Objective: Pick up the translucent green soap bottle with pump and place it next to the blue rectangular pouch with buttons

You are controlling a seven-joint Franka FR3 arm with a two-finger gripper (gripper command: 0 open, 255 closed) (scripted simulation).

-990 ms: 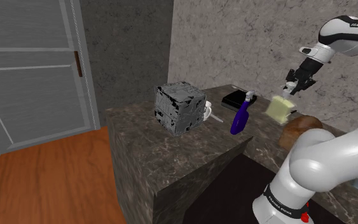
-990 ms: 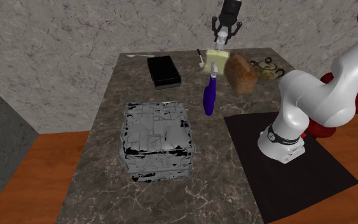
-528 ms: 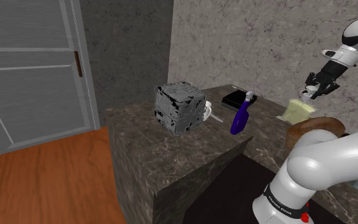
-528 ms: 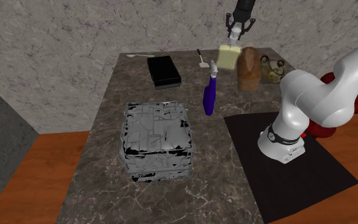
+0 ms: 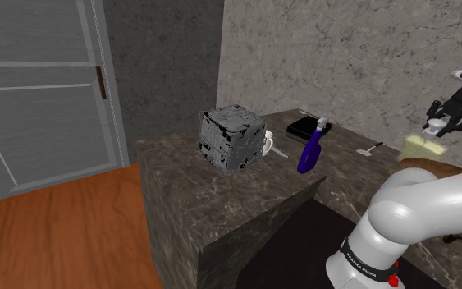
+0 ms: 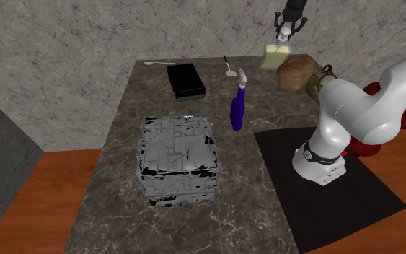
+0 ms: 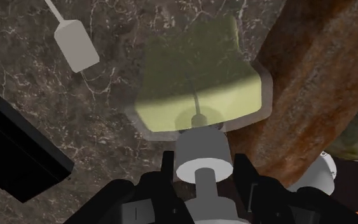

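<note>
The surface looks like dark veined stone, matt. The soap bottle is translucent yellow-green and smooth, with a plain grey pump. The spray bottle is glossy purple-blue, the floor orange wood planks, the arm shiny white

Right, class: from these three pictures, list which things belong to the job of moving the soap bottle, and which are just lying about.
Belonging to the job:
pale green soap bottle
black fingers, shut on its pump neck

Just lying about:
grey cube
flat black box
blue spray bottle
white spatula
brown loaf
</note>
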